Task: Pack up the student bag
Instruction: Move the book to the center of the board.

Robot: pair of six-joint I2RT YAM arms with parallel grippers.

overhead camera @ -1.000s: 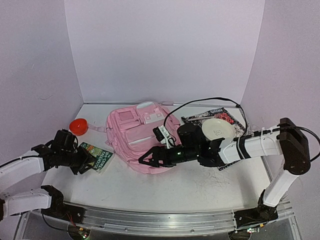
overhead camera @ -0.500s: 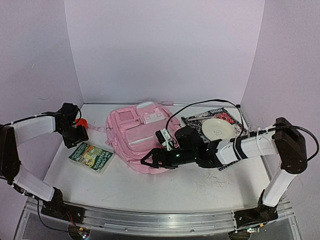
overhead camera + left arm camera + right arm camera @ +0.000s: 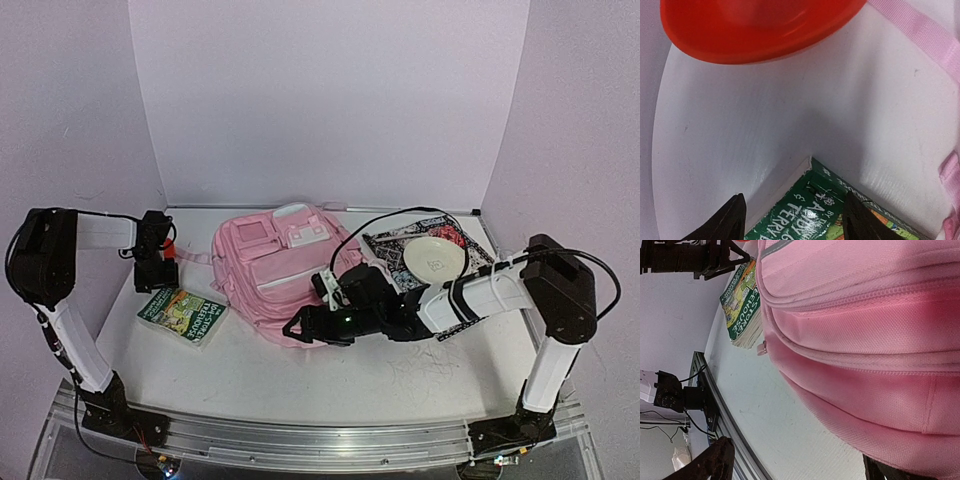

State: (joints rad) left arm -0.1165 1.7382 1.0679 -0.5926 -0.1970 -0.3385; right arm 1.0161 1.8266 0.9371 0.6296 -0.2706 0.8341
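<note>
Student bag (image 3: 275,278), right fingers (image 3: 720,461) apart at its edge, left fingers (image 3: 733,220) apart above book (image 3: 827,216)

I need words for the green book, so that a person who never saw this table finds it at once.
Start from the big pink backpack in the middle of the white table. On its left-arm side, toward the front edge, a paperback book lies flat. It is the only green thing, with white title lettering; the round dish behind it is red.
</note>
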